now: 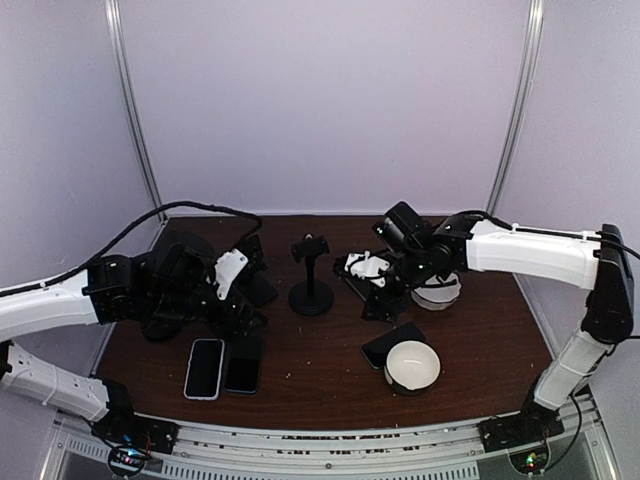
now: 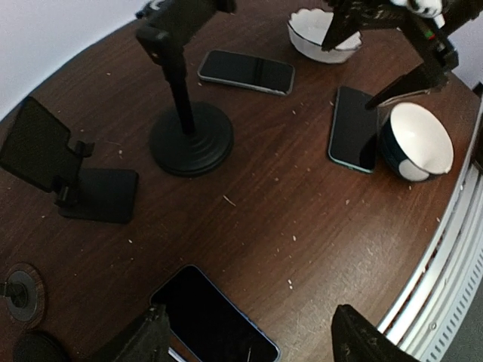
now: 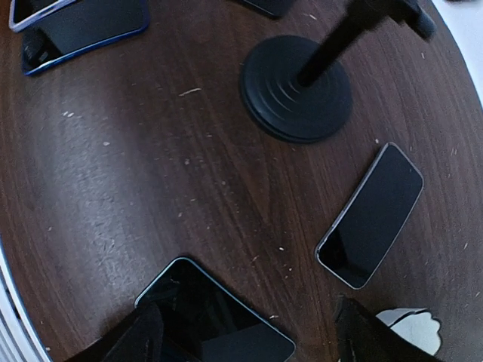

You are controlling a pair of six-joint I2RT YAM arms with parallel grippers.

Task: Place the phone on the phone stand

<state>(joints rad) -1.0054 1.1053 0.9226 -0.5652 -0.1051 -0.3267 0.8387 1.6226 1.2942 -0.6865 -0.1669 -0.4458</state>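
A black pole phone stand (image 1: 311, 277) stands mid-table; it also shows in the left wrist view (image 2: 190, 136) and the right wrist view (image 3: 296, 87). A black folding stand (image 2: 68, 173) sits to its left. My left gripper (image 1: 240, 318) is open and empty, hovering over a blue-edged phone (image 2: 211, 320) that lies flat beside a white-edged phone (image 1: 204, 368). My right gripper (image 1: 385, 300) is open and empty above a teal-edged phone (image 3: 211, 317), which lies by a white bowl (image 1: 412, 365). Another dark phone (image 3: 371, 215) lies flat to the right of the pole stand.
A second white bowl (image 1: 437, 291) sits at the back right, under the right arm. A small round disc (image 2: 19, 290) lies at the left. The table's metal front edge (image 2: 445, 249) runs close by the near bowl. Grey walls enclose the table.
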